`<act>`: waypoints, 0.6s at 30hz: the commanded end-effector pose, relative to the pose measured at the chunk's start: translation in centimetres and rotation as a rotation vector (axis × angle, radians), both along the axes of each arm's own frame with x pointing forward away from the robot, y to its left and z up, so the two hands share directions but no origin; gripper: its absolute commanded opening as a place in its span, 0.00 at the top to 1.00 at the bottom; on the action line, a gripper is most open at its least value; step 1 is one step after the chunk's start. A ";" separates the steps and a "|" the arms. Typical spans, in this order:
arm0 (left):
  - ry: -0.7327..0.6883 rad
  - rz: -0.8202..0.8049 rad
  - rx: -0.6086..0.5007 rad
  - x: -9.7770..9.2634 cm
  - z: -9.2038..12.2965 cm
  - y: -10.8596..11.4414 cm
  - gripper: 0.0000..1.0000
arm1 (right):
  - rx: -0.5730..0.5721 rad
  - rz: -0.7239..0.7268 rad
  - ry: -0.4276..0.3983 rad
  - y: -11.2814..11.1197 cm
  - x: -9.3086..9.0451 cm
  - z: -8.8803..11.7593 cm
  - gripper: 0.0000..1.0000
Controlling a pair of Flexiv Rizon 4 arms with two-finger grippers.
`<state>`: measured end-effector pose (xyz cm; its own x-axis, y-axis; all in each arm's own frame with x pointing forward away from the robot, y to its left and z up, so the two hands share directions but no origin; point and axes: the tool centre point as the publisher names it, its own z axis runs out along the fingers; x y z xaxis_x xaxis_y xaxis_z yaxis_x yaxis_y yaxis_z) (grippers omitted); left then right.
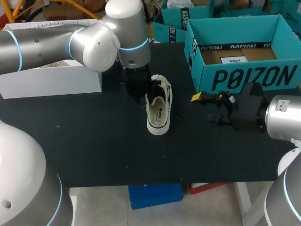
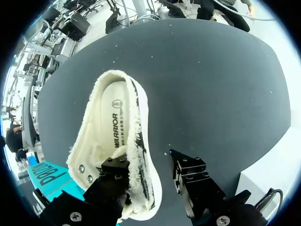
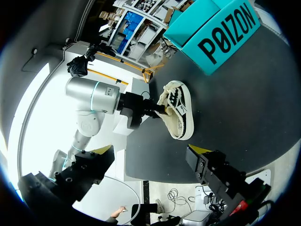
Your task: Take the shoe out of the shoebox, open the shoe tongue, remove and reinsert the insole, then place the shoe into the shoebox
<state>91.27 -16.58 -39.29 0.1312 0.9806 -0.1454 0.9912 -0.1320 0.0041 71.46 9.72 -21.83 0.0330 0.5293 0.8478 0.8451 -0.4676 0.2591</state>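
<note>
A cream low-top shoe (image 1: 159,109) stands on the black table (image 1: 94,141), heel toward the front edge, its printed insole (image 2: 114,126) showing inside. My left gripper (image 1: 148,89) comes down at the lace end. In the left wrist view the left gripper (image 2: 150,165) straddles the shoe's (image 2: 141,141) side wall: one finger (image 2: 114,170) is inside the opening, the other (image 2: 188,169) is outside with a gap to the sole. The teal shoebox (image 1: 244,75) sits open at the back right. My right gripper (image 1: 204,107) hangs open and empty in front of the box. The right gripper (image 3: 150,157) faces the shoe (image 3: 178,113).
A white box (image 1: 51,80) stands on the table's left side, behind my left arm. Brown cardboard with a label (image 1: 233,57) lies in the shoebox. The table's front edge (image 1: 155,181) runs a short way ahead of the shoe's heel.
</note>
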 end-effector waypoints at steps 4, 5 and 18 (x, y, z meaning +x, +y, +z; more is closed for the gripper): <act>-0.002 -0.021 0.015 0.5 -1.0 -0.9 0.62 | 0.000 0.001 0.000 -0.1 0.0 0.1 0.00; -0.003 -0.023 0.018 0.5 -1.1 -1.0 0.63 | 0.000 0.001 0.000 -0.1 0.0 0.1 0.00; -0.013 -0.046 0.037 0.6 -1.7 -1.4 1.00 | 0.000 0.001 0.000 -0.1 0.0 0.1 0.00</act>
